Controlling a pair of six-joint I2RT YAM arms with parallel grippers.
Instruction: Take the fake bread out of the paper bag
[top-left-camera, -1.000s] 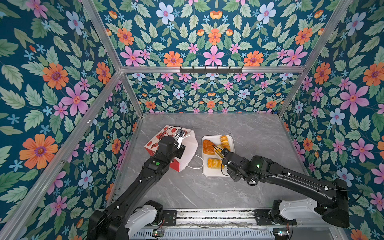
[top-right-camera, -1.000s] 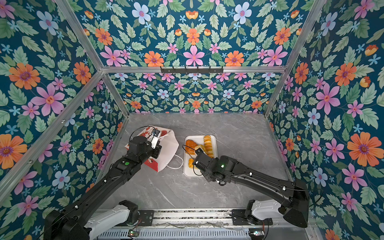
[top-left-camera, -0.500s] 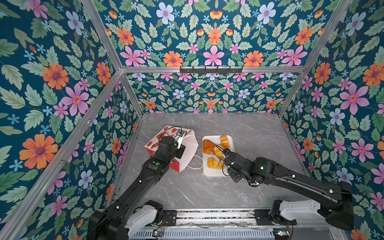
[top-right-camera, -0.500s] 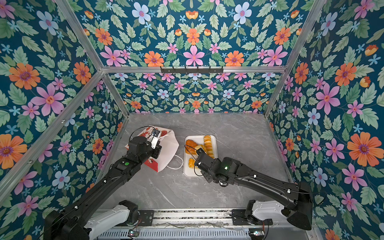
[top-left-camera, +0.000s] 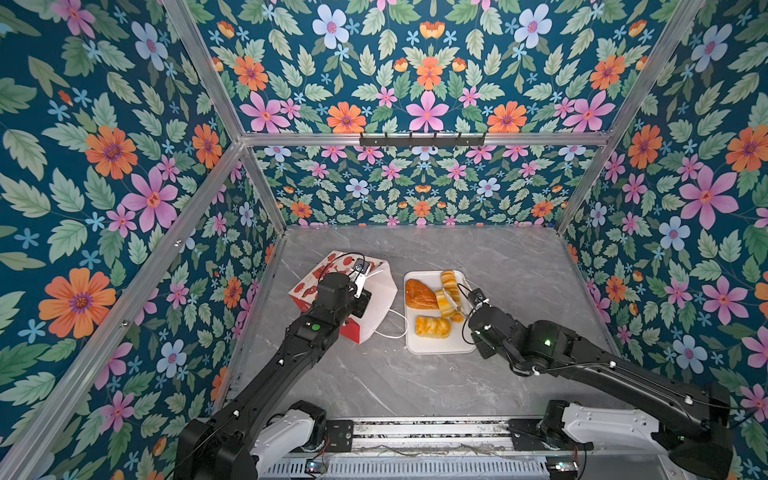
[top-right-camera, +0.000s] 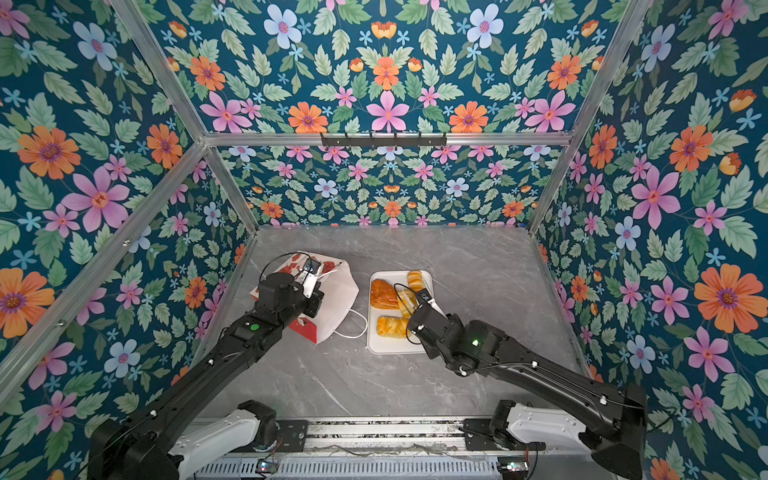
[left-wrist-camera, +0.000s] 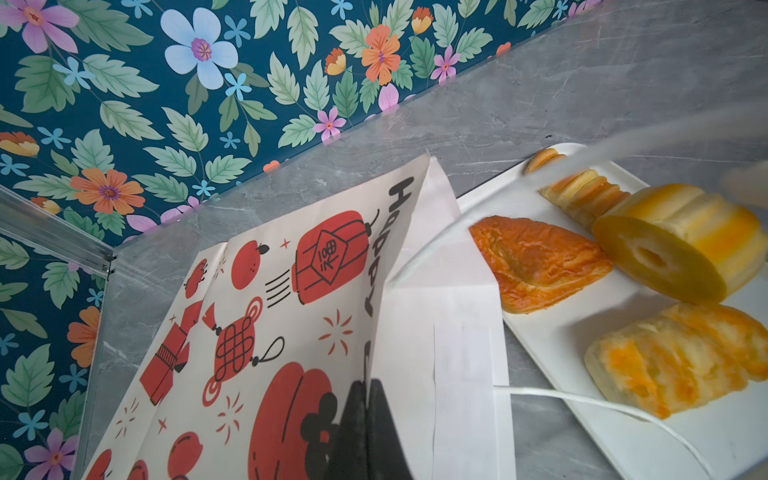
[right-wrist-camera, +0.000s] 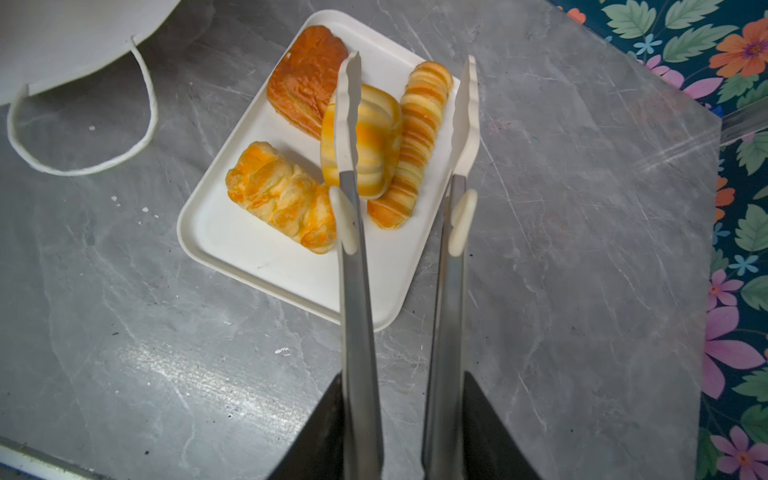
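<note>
four pieces of fake bread (top-left-camera: 432, 326) are lying on the white tray (right-wrist-camera: 257, 257), already out of the paper bag (left-wrist-camera: 270, 316). in both top views the brown pastry (top-left-camera: 419, 293) is sitting at the tray's far left part. the ridged long roll (right-wrist-camera: 419, 137) is stretching along the right edge. the striped roll (right-wrist-camera: 376, 141), with a hole in its end, is lying between them and seems to be touching both. the braided roll (right-wrist-camera: 282, 195) is lying apart from these, on the near half of the tray.

the right pincer (right-wrist-camera: 403, 432) is gripping a pair of metal tongs (right-wrist-camera: 357, 291) by the handles. the two arms of the tongs are standing apart. one white tip is crossing over the striped roll and the second is hanging above the tray's rim, just beside the ridged roll (whether a tip is touching the bread, i cannot tell).

the left pincer (left-wrist-camera: 368, 424) is closed on a folded edge of the paper bag and is holding it tilted on the desk (right-wrist-camera: 582, 249). the bag is standing just beside the tray, on its left in both top views. its red printed face is turning toward the left wall and a plain white side is facing the tray. one white cord handle (right-wrist-camera: 83, 166) is lying on the desk between bag and tray, and in the left wrist view the loop is reaching over the tray's rim. the inside of the bag is hidden.
</note>
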